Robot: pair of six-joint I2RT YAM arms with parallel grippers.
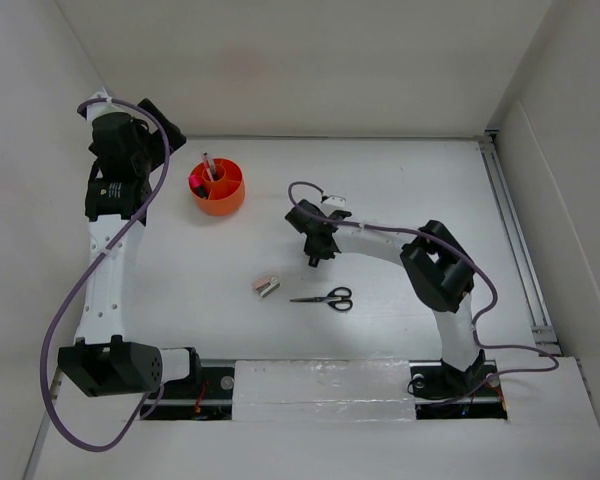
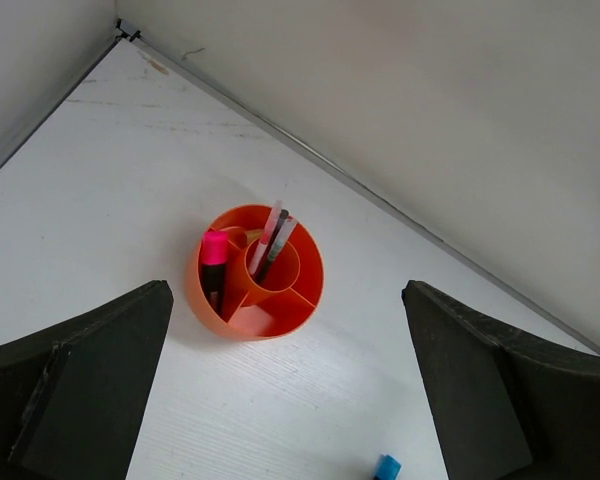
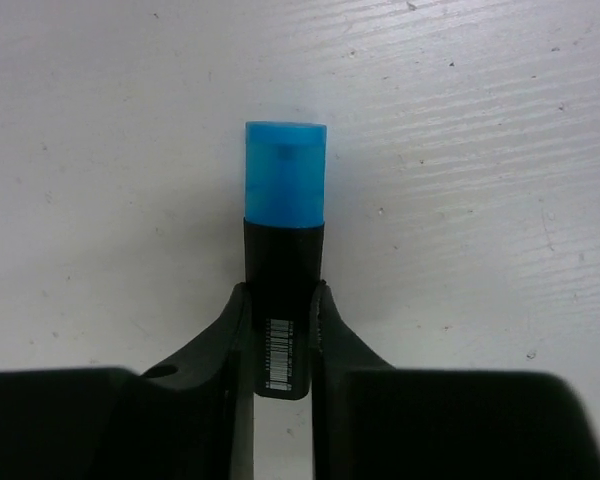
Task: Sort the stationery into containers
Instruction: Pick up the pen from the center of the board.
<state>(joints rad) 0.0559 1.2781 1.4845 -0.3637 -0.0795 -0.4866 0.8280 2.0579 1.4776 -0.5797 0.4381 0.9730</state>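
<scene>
The round orange tub [image 1: 217, 188] stands at the back left; it also shows in the left wrist view [image 2: 256, 272]. A pink-capped highlighter [image 2: 214, 251] stands in an outer compartment, and thin pens [image 2: 269, 240] stand in the centre cup. My right gripper [image 3: 283, 295] is shut on the black body of the blue-capped highlighter [image 3: 285, 180], mid-table [image 1: 314, 258], right of the tub. Black-handled scissors [image 1: 325, 297] and the small beige-silver stapler [image 1: 267, 287] lie on the table in front of it. My left gripper [image 2: 285, 335] is wide open and empty, high above the tub's near side. I cannot make out the eraser.
White walls close the table at the back and both sides. A metal rail [image 1: 515, 235] runs along the right edge. The blue cap [image 2: 386, 467] shows at the bottom of the left wrist view, short of the tub.
</scene>
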